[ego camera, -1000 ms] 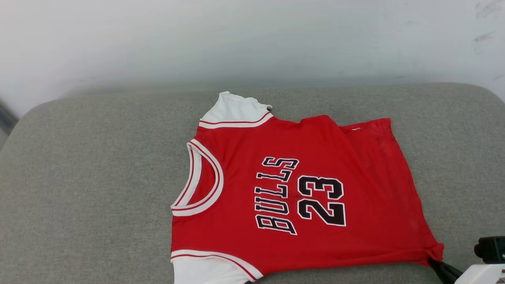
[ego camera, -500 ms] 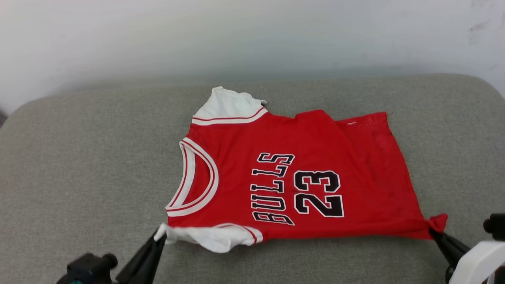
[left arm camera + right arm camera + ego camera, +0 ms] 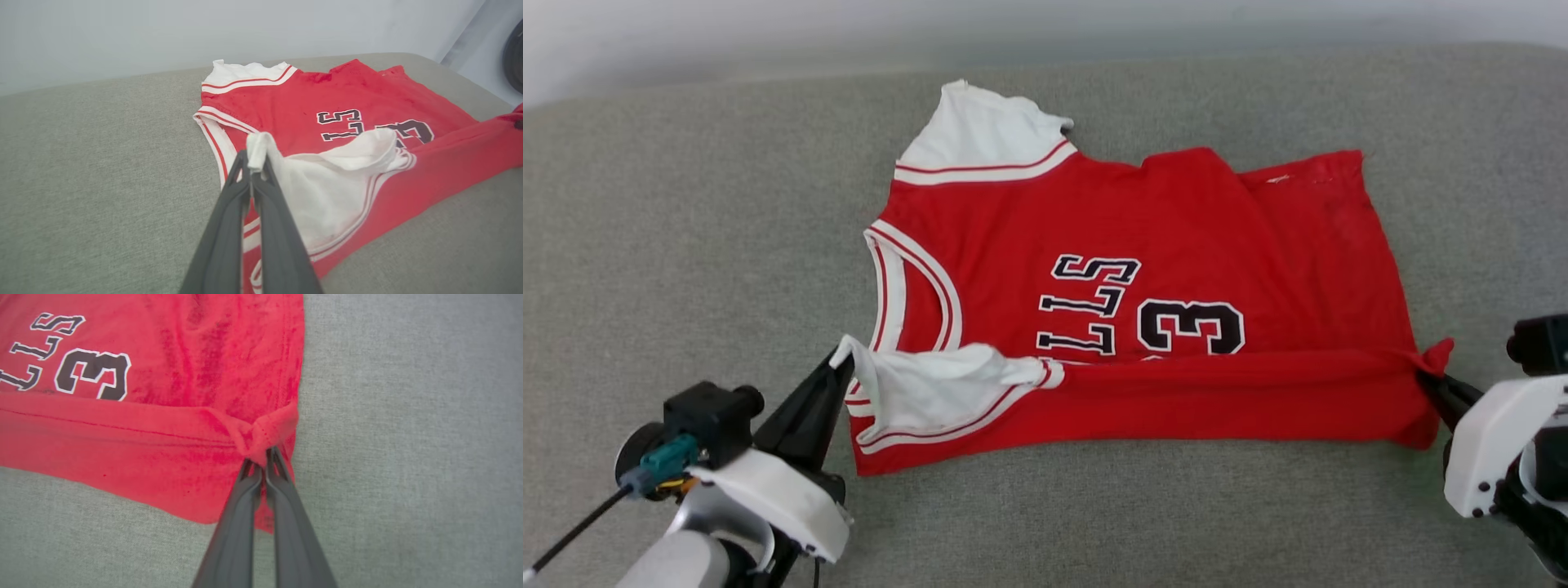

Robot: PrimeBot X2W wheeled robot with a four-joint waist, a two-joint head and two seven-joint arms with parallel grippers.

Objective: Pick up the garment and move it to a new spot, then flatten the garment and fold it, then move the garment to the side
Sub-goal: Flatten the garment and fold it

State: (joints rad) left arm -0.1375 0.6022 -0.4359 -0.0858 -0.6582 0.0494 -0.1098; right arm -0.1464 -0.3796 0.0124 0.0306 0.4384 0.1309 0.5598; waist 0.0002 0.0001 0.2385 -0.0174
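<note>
Folding step, I reckon: the garment [image 3: 1176,212] lies on the grey cushion [image 3: 686,245], its near edge doubled over the print [image 3: 1143,314]. Left gripper [image 3: 837,359] pinches the white sleeve [image 3: 931,390], right gripper [image 3: 1425,377] pinches the hem corner [image 3: 1439,355], both closed tight. Next move needs both carrying that edge across evenly.

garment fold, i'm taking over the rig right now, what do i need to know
The left gripper is shut on the near white sleeve tip of the garment.
The right gripper is shut on its near hem corner.
It lies spread on the grey cushion, near edge lifted and turned over part of the print.
Done: spread flat, first fold begun.
Left: finish folding, release, move it aside.
</note>
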